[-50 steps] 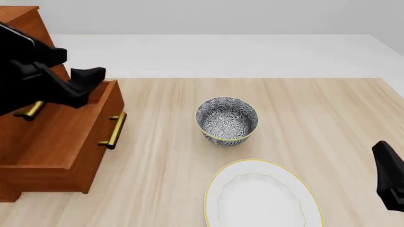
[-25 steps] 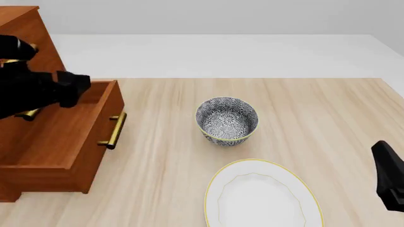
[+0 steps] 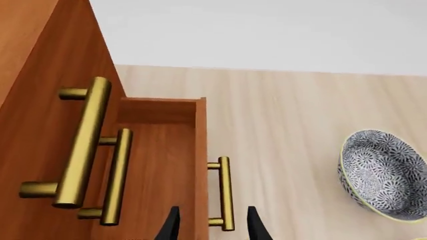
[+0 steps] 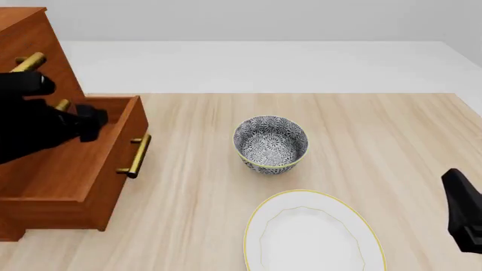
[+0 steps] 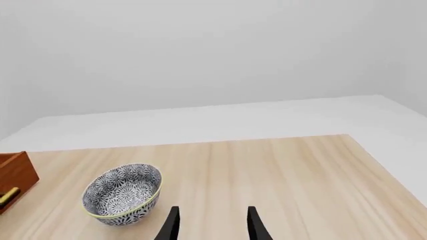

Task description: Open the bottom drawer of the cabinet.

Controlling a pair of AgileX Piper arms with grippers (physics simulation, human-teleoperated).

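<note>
Bottom drawer (image 4: 71, 164) is sitting pulled well out of the cabinet (image 4: 34, 34) at the table's (image 4: 376, 130) 9 o'clock edge, brass bar handle (image 4: 135, 156) facing the patterned bowl (image 4: 271, 144) at center. Left gripper (image 3: 211, 227) is hanging above the open drawer, fingers parted and gripping nothing. Right gripper (image 5: 211, 225) is sitting at 4 o'clock, jaws spread and empty, white plate (image 4: 312, 234) lying at 6 o'clock beside the bowl.
</note>
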